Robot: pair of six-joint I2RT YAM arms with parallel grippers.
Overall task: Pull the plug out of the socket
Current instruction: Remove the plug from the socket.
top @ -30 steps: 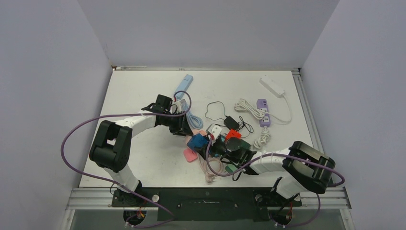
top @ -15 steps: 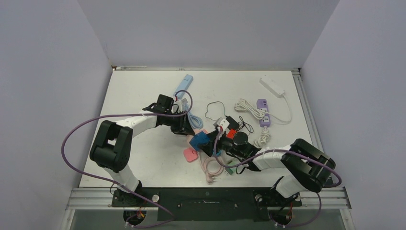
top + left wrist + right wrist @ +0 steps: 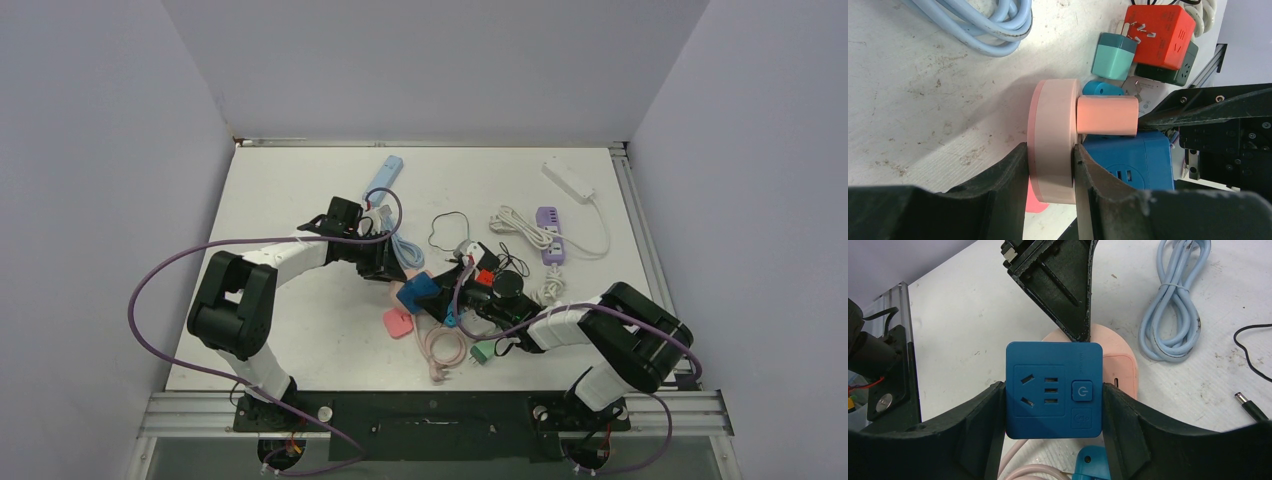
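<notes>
My left gripper [image 3: 1050, 165] is shut on the rim of a round pink socket [image 3: 1050, 140], whose edge also shows in the right wrist view [image 3: 1108, 342]. A pink block [image 3: 1107, 116] sticks out of the socket's face. Right beside that block is the blue cube plug [image 3: 1054, 388], with its own outlets and power button, and my right gripper [image 3: 1054, 392] is shut on its two sides. From above, the blue cube [image 3: 413, 292] lies between the left gripper [image 3: 392, 272] and the right gripper [image 3: 442, 300]. The joint between cube and socket is hidden.
A red cube adapter [image 3: 1158, 36], a teal adapter [image 3: 1113, 56] and a dark green cube [image 3: 1173, 72] lie close behind. A coiled light blue cable [image 3: 1173, 315] lies beside the socket. A purple strip [image 3: 550, 233], a white strip [image 3: 568, 180] and a pink cable coil [image 3: 440, 350] lie around.
The right arm's wrist has turned a little, while the red cube and nearby adapters have stayed in place. The blue cube has shifted only slightly. The left arm has held still.
</notes>
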